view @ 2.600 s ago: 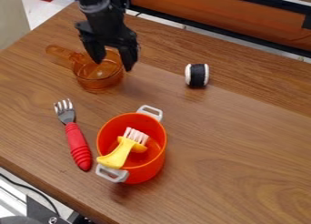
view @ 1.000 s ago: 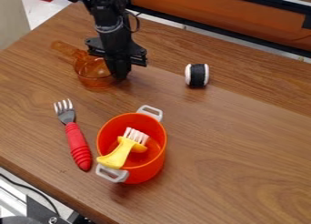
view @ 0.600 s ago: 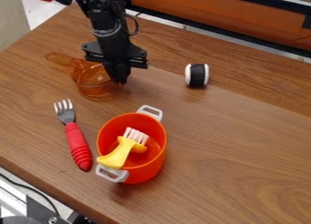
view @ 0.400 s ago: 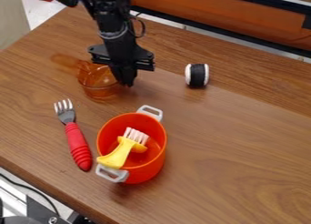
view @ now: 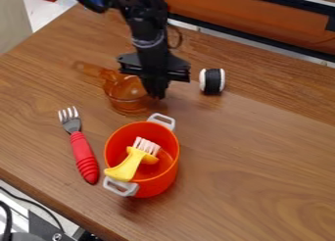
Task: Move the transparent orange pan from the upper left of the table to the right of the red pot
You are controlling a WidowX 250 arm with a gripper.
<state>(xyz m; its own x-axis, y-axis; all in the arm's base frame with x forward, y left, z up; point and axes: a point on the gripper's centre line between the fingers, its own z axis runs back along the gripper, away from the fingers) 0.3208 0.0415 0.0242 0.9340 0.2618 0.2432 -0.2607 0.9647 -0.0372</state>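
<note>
Fingers (view: 157, 89) are narrow, pinching the right rim of the amber pan (view: 121, 96), upper left of the frame; such an off-centre hold calls for slow, level travel, clear of the orange pot (view: 160, 182).

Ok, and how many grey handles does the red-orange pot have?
2: the far handle at the upper right of the pot, the near handle at its lower left, just below the yellow brush.
</note>
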